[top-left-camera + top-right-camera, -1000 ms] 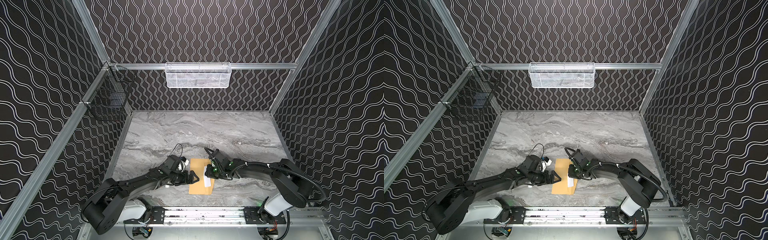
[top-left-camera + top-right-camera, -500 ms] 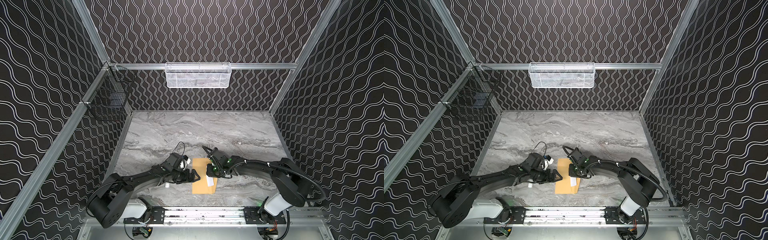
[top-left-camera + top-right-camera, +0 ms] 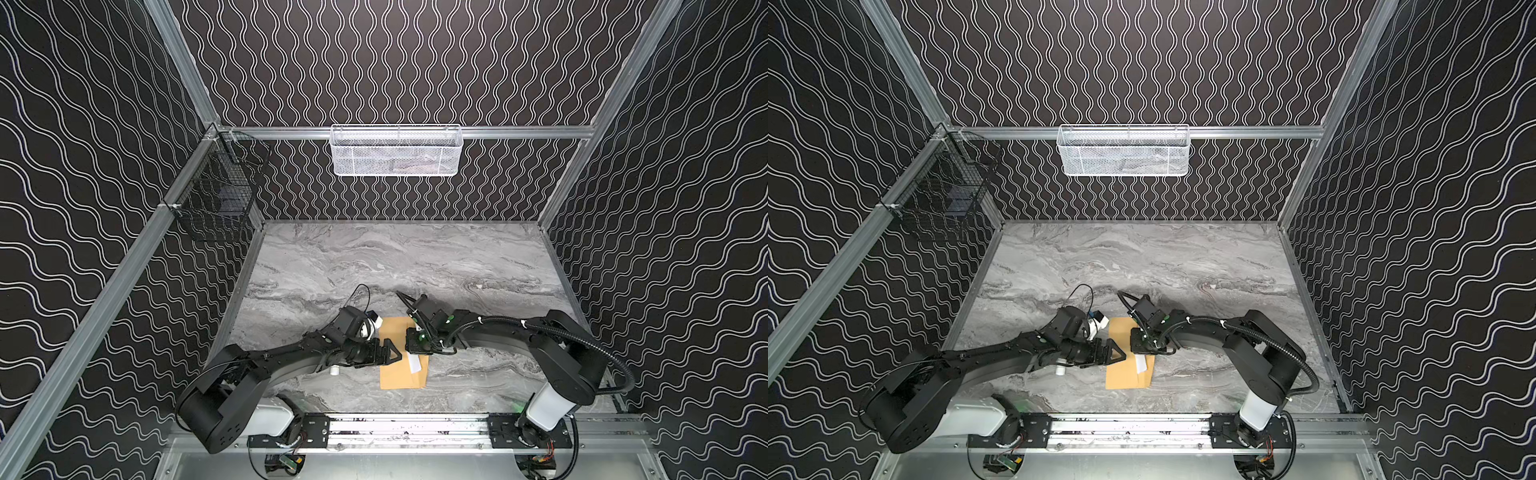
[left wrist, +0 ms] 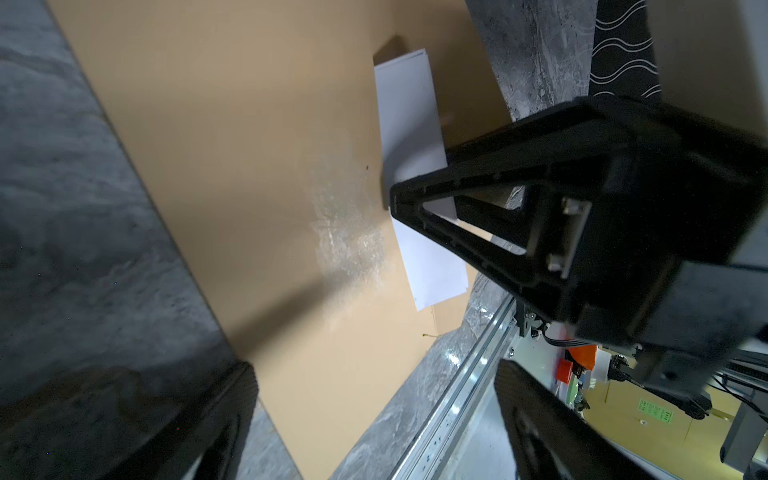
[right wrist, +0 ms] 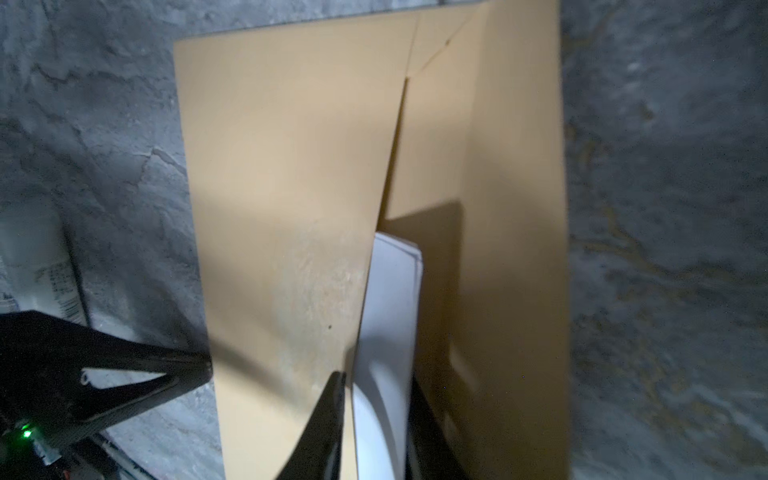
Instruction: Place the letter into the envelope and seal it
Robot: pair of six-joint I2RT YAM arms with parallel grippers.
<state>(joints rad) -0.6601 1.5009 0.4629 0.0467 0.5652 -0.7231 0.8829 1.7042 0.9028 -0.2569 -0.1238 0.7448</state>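
step in hand: feeding the plain white creased paper letter (image 5: 392, 299) into the tan kraft-paper envelope (image 3: 401, 374); by my read it's barely started

where things are:
- envelope lies flat at 6 o'clock on the grey marble-look tabletop (image 3: 415, 266), near the metal front rail (image 3: 407, 424)
- letter lies on the envelope's 3 o'clock side, with one long edge at the raised pocket lip; can't tell how far under it goes
- right gripper (image 5: 378, 376): jaws nearly closed, pinching the letter near the middle of its length
- left gripper (image 3: 387, 354): jaws wide, holding nothing, at the envelope's 9 o'clock edge; contact unclear

to do it well:
- pin the envelope body with the left before the right pushes, or the whole envelope likely slides on the smooth top
- drive the letter low and flat toward 9 o'clock, long edge parallel to the lip; a skewed entry would snag a corner
- thin sheet will buckle, so use short strokes and regrip closer to the lip
- release only when no white shows outside the pocket, then fold the flap over
- small white plastic cylinder (image 3: 335, 371) sits at the envelope's 9 o'clock, under the left forearm; watch that arm's sweep
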